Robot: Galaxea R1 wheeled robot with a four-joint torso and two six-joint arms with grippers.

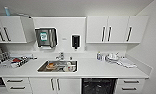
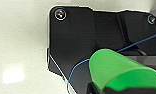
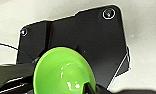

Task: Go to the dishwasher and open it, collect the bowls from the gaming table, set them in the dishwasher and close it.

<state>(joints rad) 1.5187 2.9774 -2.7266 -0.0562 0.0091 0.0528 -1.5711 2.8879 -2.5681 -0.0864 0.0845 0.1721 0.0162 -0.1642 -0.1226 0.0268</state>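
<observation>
Head view: the robot faces a white kitchen table (image 1: 94, 68) with wall cabinets above. The built-in dishwasher (image 1: 99, 86) with its dark, racked interior stands open at about 5 o'clock in the picture, directly below the table edge and flanked by white drawers (image 1: 131, 85) on its far side. A stainless-steel sink (image 1: 57, 66) holding dishes lies at about 7 o'clock from the picture's centre; a dish rack (image 1: 9, 61) sits towards 9 o'clock.

Left wrist view: the bright green round plastic bowl (image 2: 119, 68) is seen from its outer wall, tipped on its side, with the left gripper (image 2: 104, 88) closed on its lower rim over pale floor.

Right wrist view: the paler lime-green, wider round bowl (image 3: 64, 71) shows its glossy hollow towards the camera, with the right gripper (image 3: 90, 88) closed on its rim.

Judgement: collection from the gaming table appears complete and both bowls are in hand. The dishwasher opening lies ahead and low, off to the robot's right, so the right arm and its lime-green bowl seem the nearer to the rack; the bowl's open face would need turning towards the rack
</observation>
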